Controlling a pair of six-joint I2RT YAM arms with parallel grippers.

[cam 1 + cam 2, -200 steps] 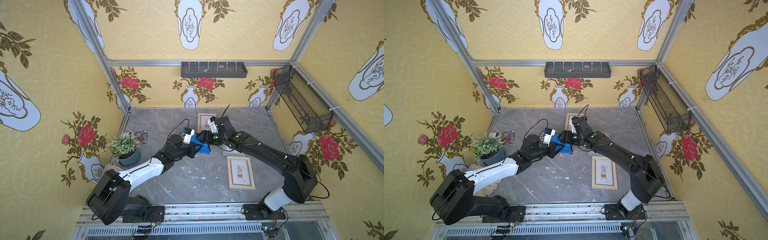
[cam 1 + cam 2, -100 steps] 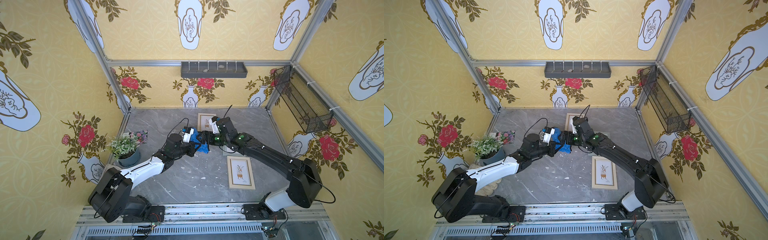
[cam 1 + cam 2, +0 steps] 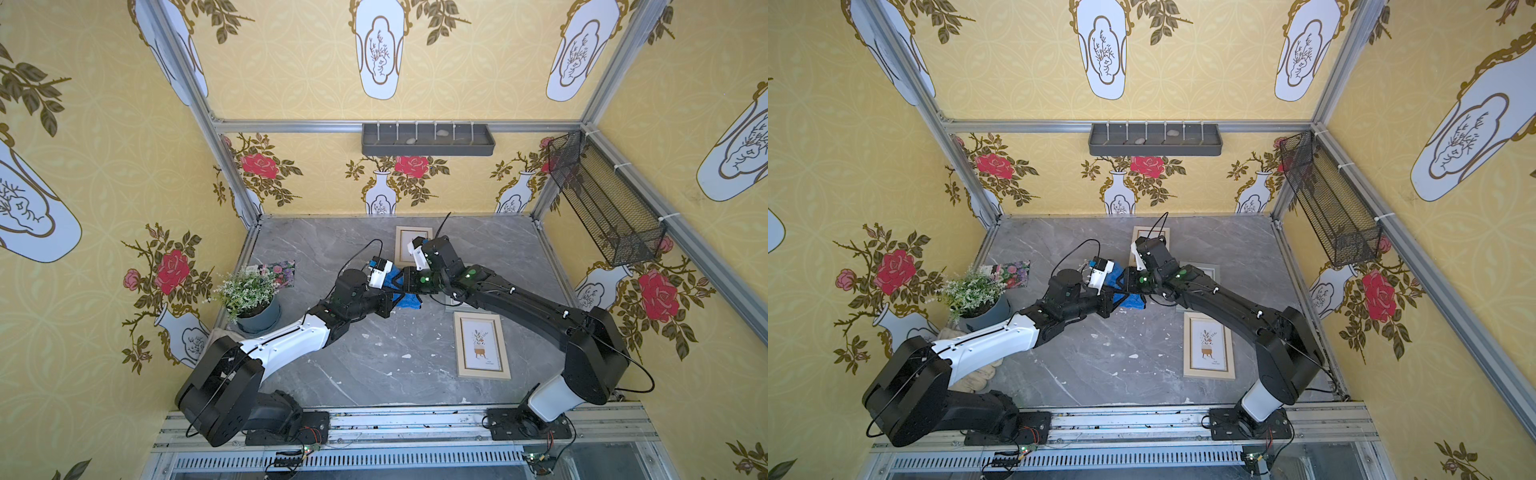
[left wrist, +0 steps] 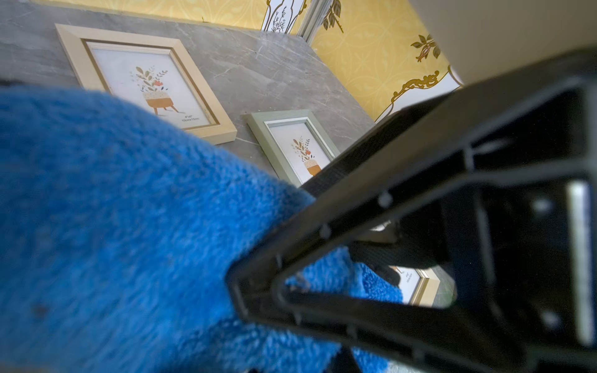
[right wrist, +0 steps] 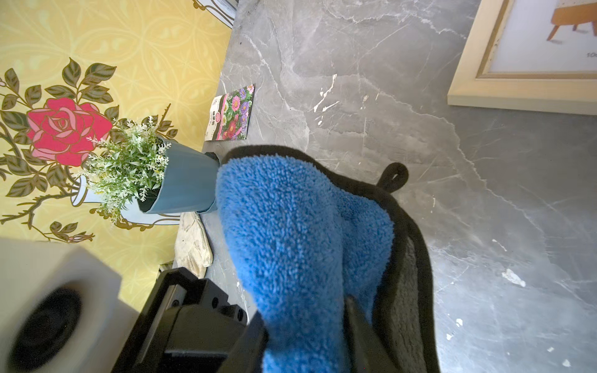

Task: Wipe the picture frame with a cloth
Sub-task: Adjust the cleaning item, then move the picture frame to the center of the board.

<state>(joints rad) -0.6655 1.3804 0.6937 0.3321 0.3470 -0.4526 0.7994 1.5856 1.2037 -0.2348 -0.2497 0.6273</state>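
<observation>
Altogether, one blue cloth (image 5: 290, 242), three picture frames (image 3: 482, 351)

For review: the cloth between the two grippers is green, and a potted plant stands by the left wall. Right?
No: the cloth between the left gripper and right gripper is bright blue, as the right wrist view shows; the potted plant stands by the left wall.

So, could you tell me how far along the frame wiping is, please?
Done: the cloth looks lifted off the table. In hand: the right gripper has its jaws pinched on it in mid-air beside the left gripper; whether that one grips is unclear. Left: all the wiping; the cloth touches no picture frame.
</observation>
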